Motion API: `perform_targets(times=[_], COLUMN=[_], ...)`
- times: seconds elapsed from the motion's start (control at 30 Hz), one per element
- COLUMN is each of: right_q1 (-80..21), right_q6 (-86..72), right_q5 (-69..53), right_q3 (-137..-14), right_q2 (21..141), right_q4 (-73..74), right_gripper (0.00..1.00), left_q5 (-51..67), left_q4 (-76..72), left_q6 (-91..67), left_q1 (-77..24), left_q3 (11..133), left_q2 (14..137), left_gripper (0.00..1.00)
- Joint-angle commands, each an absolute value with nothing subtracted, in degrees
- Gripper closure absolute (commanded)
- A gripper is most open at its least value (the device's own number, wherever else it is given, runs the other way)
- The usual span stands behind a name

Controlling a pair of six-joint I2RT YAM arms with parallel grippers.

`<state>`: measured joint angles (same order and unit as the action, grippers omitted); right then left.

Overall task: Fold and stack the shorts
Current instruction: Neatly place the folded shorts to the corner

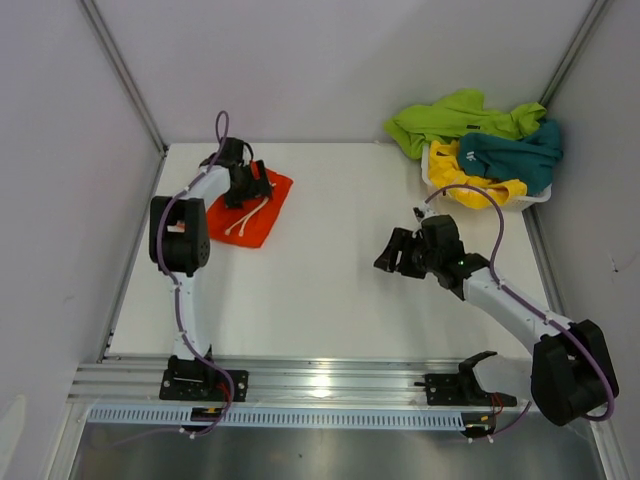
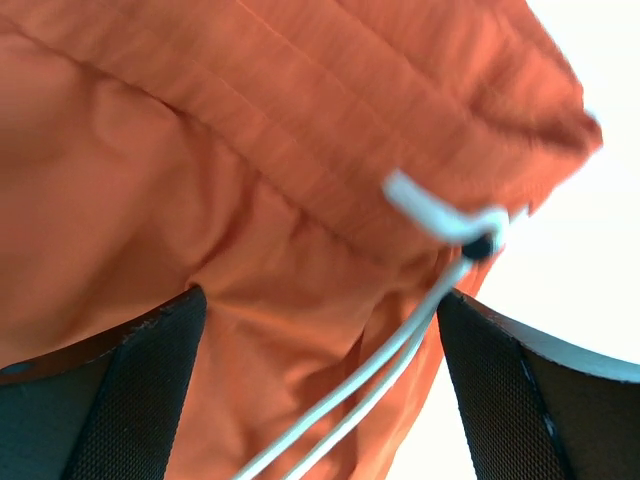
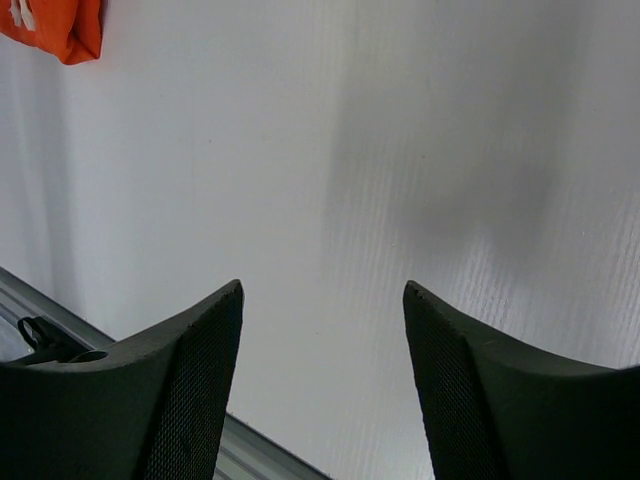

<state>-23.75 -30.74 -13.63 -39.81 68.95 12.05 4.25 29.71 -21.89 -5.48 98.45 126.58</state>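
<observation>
The orange shorts (image 1: pixel 257 212) lie folded at the table's far left, white drawstring (image 1: pixel 243 222) on top. My left gripper (image 1: pixel 256 186) is open just above them. In the left wrist view the orange fabric (image 2: pixel 250 150) fills most of the frame, and the drawstring (image 2: pixel 400 350) runs between the spread fingers (image 2: pixel 150 390). My right gripper (image 1: pixel 386 262) is open and empty over bare table at centre right. The orange shorts also show in the right wrist view (image 3: pixel 60 25). Lime green (image 1: pixel 450 115), yellow (image 1: pixel 452 163) and teal (image 1: pixel 515 155) shorts are heaped at the far right.
A white mesh basket (image 1: pixel 530 200) in the far right corner holds the heaped shorts, the lime green pair spilling over its back. Grey walls (image 1: pixel 60 150) close in the table on the left, back and right. A metal rail (image 1: pixel 320 385) runs along the near edge.
</observation>
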Motion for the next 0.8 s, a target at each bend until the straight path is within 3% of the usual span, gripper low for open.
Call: perform_targets(times=[0.0,0.37,0.77], right_q1=[-23.5,-23.5,-25.4], right_q6=[-28.8,-27.8,-28.7], right_q5=[-14.7,-15.0,-13.8], right_q3=[-44.2,-52.1,-58.2], right_q2=[69.7,73.2,76.4], right_q4=[13.3,18.3,21.4], right_gripper=[0.33,0.33,0.33], left_q5=[4.3,6.5,7.6], left_q4=[34.8,41.0,32.6], left_q6=[-20.2,-22.8,-35.1], left_q1=[-1.9,5.1,12.9], left_q3=[105.3,126.7,128.9], left_q2=[132.4,145.4,148.6], left_gripper=[0.02,0.01,0.01])
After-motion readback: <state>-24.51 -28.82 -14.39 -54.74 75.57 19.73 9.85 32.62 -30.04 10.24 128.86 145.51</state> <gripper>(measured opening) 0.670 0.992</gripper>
